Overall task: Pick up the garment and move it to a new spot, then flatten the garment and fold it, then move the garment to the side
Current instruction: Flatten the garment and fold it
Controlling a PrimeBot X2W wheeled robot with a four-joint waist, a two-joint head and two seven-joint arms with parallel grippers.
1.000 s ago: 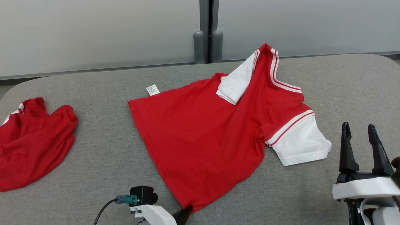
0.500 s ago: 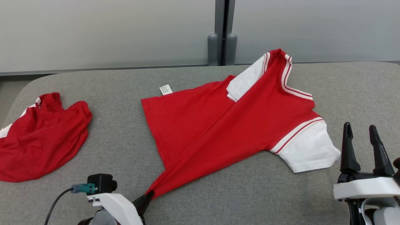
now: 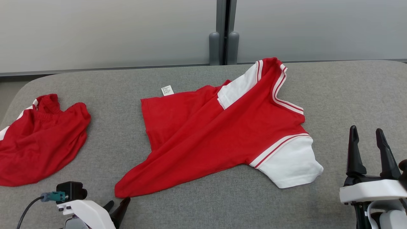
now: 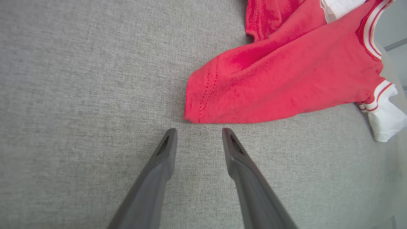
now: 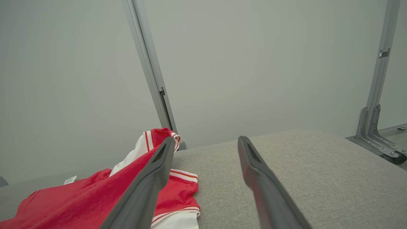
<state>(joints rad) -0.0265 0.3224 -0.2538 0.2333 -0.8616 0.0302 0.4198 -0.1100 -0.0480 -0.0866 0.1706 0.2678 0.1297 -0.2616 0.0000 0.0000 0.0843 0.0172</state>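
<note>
1. Left wrist view: left gripper jaws apart, empty, tips just short of shirt hem corner. Head view adds 2nd red garment, far left.
2. White tag, prob. care label; print too small to read.
3. Shirt flat-ish on grey table, long axis diagonal: collar far-right, hem near-left.
4. Right gripper wide open, empty.

The garment is bright red with white sleeves, each edged in thin red-and-white stripes. The collar at its one o'clock is striped likewise, and a small white label sits at eleven. At nine o'clock lies a second red piece with a white flash, on the mottled grey table.
</note>
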